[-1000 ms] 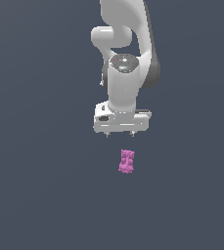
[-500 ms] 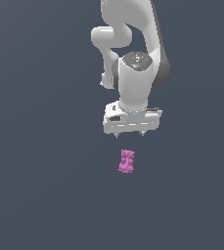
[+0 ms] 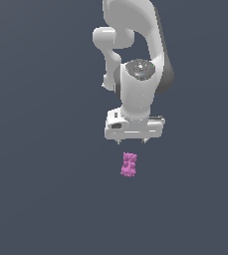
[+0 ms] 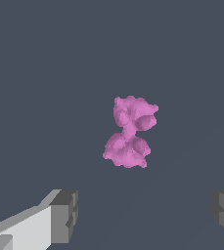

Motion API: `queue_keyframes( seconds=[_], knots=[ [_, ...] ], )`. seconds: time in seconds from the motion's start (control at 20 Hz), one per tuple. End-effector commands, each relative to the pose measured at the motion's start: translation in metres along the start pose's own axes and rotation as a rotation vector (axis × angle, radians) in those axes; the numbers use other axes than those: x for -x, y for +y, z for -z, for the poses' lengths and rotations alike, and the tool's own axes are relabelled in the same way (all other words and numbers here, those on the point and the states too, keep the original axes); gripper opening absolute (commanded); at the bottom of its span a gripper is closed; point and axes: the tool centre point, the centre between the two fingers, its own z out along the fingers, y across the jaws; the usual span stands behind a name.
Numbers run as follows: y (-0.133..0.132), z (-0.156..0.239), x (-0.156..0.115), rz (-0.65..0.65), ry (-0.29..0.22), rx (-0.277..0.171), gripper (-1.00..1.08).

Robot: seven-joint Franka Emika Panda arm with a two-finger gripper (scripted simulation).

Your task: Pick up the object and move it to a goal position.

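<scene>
Lying on the dark floor, bumpy magenta-pink object (image 3: 129,165) (image 4: 129,132), pinched at its middle; end effector (image 3: 132,141) spread wide above it

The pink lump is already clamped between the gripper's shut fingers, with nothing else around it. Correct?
Not quite. The wrist view shows the fingers spread wide, apart from the pink lump. The gripper is open and holds nothing.
</scene>
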Motion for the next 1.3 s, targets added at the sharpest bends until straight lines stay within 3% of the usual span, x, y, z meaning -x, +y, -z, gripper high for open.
queue_keyframes(
  seconds=[0.0, 0.6, 1.25],
  knots=[
    [0.001, -0.006, -0.006, -0.028, -0.008, 0.003, 1.0],
    [0.004, -0.039, -0.036, -0.183, -0.049, 0.032, 1.0],
    [0.005, -0.055, -0.039, -0.206, -0.055, 0.038, 1.0]
  ],
)
